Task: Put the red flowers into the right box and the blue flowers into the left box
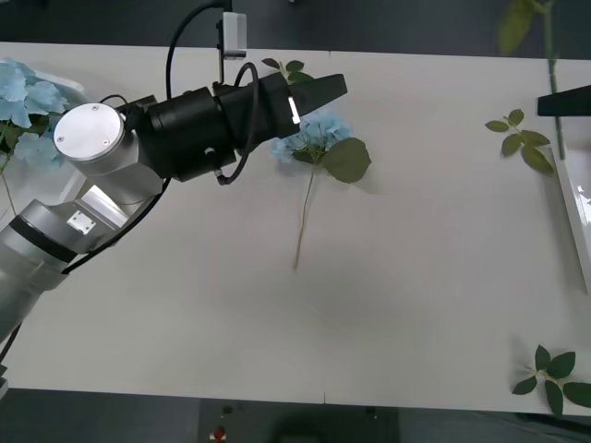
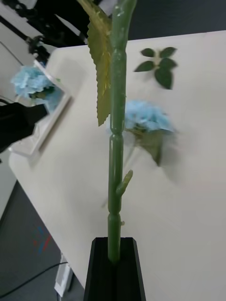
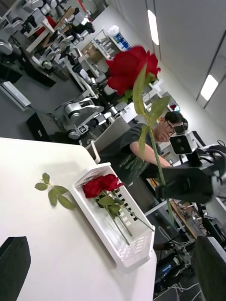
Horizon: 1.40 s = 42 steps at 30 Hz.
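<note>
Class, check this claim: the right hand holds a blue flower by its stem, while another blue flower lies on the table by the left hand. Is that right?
Not quite. The right hand holds a red flower by its stem, not a blue one; the left wrist view shows its red bloom. A blue flower does lie on the table by the left hand.

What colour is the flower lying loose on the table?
Pale blue, clearest in the front view.

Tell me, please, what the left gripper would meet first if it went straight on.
The left gripper would probably meet the red rose held up by the right gripper; depth is unclear.
</note>
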Available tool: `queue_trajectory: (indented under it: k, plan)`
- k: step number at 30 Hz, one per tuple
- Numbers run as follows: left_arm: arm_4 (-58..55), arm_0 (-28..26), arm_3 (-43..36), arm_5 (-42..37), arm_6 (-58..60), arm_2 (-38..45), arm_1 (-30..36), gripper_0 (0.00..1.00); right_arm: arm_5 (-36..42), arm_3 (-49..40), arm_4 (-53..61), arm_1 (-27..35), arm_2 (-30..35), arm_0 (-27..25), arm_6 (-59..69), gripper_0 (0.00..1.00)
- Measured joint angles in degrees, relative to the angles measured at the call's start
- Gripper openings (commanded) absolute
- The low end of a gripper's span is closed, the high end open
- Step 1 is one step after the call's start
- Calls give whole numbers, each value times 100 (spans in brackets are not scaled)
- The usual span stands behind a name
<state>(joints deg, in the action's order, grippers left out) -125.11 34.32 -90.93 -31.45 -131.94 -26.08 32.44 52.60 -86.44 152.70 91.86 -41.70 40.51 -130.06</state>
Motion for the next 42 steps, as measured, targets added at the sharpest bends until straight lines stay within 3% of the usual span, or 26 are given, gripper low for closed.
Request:
queue_trajectory:
  k: [8, 14, 25, 31, 35, 42]
  plan:
    - [-585, 1, -170, -31, 0, 31, 989, 100, 1877, 3186, -1515, -277, 380, 204, 0, 0]
    - [-707, 1, -164, -295, 0, 31, 1968, 100, 2347, 4679, -3323, -724, 207, 844, -1, 0]
    - [-795, 147, 626, -2119, 137, 32, 3244, 100, 1681, 5504, -5500, -1325, 228, 902, -1, 0]
    - [170, 802, 707, -2853, 2074, -82, 3474, 100, 1444, 6046, -6214, -1560, 228, 902, -1, 0]
    - [594, 1433, 626, -3033, 2550, -530, 3618, 100, 1230, 6297, -6387, -1672, 190, 902, -1, 0]
    - [1422, 1830, 266, -3036, 4086, -696, 3669, 100, 893, 6673, -6303, -1920, -554, 903, -1, 0]
